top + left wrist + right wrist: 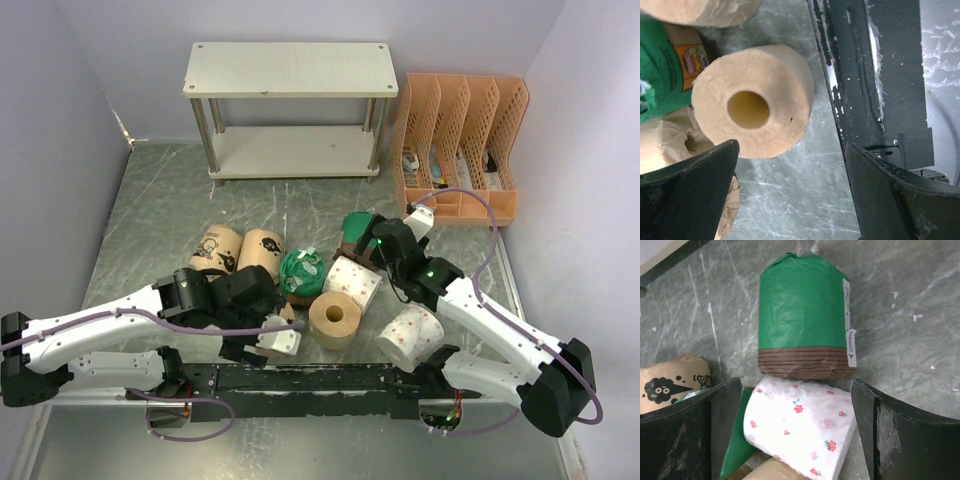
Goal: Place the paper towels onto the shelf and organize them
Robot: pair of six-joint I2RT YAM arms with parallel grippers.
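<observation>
The shelf (pixel 290 70) stands at the back of the table, both boards bare. Several paper towel rolls lie heaped mid-table. My left gripper (pixel 283 335) (pixel 790 200) is open and empty, well above the table, just short of a plain tan roll (pixel 335 320) (pixel 752 100) lying with its core facing the wrist camera. My right gripper (pixel 372 250) (pixel 795 435) is open, with its fingers above the rolls, by a green-wrapped roll and not touching it. A white pink-dotted roll lies just beside that green roll.
An orange perforated file organizer (pixel 460 140) stands right of the shelf. Two tan rolls, both labelled (pixel 215 248), a second green roll (pixel 300 270) and a second dotted roll (pixel 410 335) lie nearby. The black base rail (pixel 320 385) (pixel 865 75) runs along the near edge.
</observation>
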